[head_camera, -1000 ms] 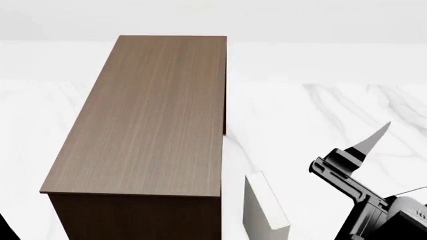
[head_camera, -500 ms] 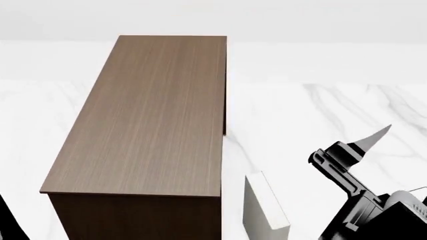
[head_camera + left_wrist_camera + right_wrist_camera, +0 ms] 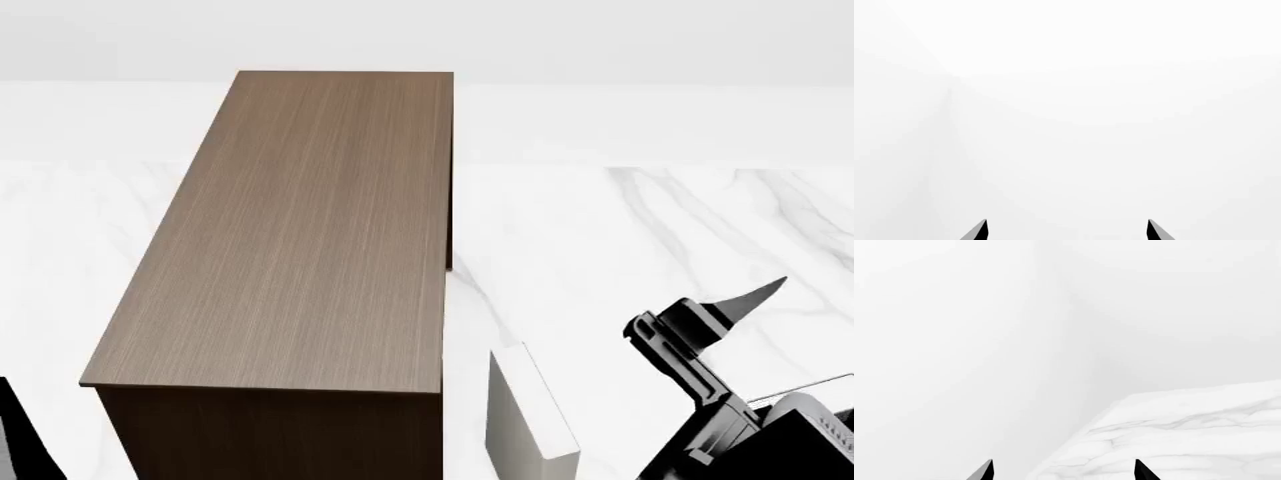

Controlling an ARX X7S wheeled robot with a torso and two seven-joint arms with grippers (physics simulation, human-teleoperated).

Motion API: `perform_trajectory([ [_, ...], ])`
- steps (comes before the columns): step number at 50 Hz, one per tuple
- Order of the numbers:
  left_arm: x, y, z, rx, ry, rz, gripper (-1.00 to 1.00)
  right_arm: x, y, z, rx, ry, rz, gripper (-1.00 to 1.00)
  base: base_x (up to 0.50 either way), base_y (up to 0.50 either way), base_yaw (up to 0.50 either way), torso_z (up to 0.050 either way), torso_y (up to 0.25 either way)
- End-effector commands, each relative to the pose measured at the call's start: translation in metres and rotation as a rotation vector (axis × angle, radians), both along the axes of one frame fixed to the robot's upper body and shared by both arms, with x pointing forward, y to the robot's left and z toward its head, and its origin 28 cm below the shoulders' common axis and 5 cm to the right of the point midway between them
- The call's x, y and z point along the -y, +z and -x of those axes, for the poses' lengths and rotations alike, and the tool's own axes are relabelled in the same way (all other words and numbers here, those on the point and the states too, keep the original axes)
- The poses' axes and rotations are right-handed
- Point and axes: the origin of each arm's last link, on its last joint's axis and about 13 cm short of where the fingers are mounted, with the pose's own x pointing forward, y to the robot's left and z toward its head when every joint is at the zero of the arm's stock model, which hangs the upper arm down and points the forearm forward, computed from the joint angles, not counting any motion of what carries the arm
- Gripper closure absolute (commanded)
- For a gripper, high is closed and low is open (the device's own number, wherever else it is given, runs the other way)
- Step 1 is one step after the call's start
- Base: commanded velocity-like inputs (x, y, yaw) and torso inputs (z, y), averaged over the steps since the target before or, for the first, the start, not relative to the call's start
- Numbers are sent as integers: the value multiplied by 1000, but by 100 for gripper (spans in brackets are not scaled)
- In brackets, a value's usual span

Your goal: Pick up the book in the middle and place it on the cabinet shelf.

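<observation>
On the marble top, head view:
Cabinet shelf (image 3: pixel 300 230): a long dark brown wood-grain box standing on the white marble table (image 3: pixel 641 230); its flat top is bare and runs away from the camera.
Pale book (image 3: pixel 531 412): a grey-white volume standing upright on the marble just beside the cabinet shelf's near right corner, apart from its side wall by a narrow gap, its lower part cut by the frame.
Book of the task: the dark-grey hardcover shows only in part at the right edge of the frame, behind the right gripper.
Right gripper (image 3: pixel 747 297): black, raised over the marble well to the right of the cabinet shelf and beyond the pale book, one grey pointed finger aimed up and away; it holds nothing.
Left arm (image 3: pixel 20 435): only a dark sliver at the frame corner, left of the cabinet shelf's front.

Left wrist view:
Left gripper (image 3: pixel 1067 231): two dark fingertips spread wide, nothing between them; ahead only blank white wall.

Right wrist view:
Right gripper (image 3: pixel 1063 471): two dark fingertips set wide apart and empty.
Marble table (image 3: pixel 1174 435): one corner shows ahead of the fingertips, white wall behind; the cabinet shelf is out of this view.
</observation>
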Motion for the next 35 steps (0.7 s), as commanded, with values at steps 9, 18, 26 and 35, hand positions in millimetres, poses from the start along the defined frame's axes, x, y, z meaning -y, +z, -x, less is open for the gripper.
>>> perform_trajectory([
  [9,-1,0,-1,8,10,-21,-100,-1,-9,4,-20,-10,38,-100,0,0,0,0,0],
  [18,-1,0,-1,3,11,-16,-100,-4,-14,6,-40,0,42,-100,0,0,0,0,0],
  [26,-1,0,-1,0,10,-17,-100,-6,-17,6,-52,-2,38,-100,0,0,0,0,0],
  [35,-1,0,-2,-3,8,-16,-100,-6,-22,7,-68,-6,47,-100,0,0,0,0,0],
])
